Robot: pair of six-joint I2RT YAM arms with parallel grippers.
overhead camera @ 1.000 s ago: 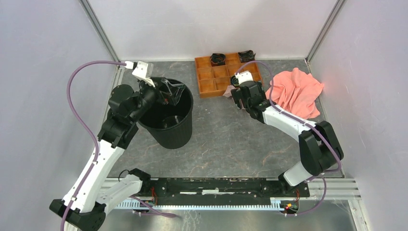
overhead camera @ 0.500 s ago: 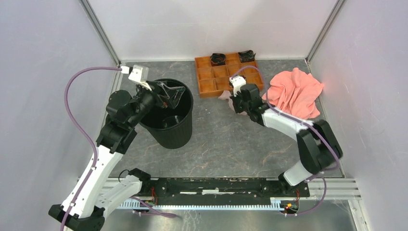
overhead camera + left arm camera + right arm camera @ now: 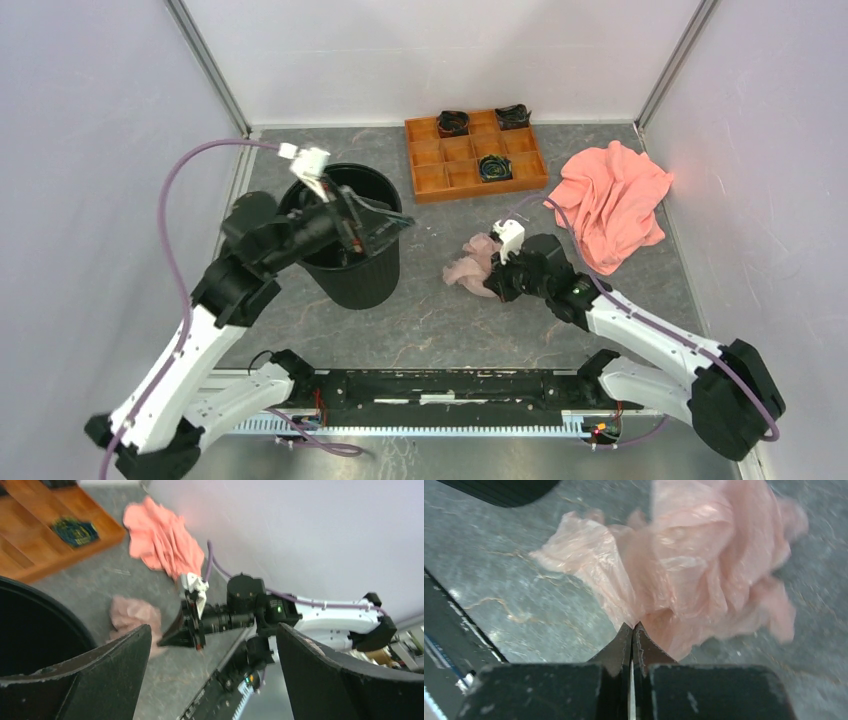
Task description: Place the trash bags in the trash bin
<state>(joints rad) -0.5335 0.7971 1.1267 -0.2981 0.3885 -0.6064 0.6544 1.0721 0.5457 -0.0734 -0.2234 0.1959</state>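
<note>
Item 1: pink bag point(image 3: 468, 268), crumpled on the tabletop point(image 3: 440, 320) to the right of the black bin point(image 3: 365, 282), apart from it; one edge clenched in my right jaws. Item 2: my left jaws, spread wide (over the bin's rim).

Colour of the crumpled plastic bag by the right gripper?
The bag is translucent pale pink, crinkly; clearest in the right wrist view.

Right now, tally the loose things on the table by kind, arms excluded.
pale pink trash bag: 1
black trash bin: 1
orange compartment tray: 1
salmon cloth: 1
small dark items in the tray: 3
Total: 7
</note>
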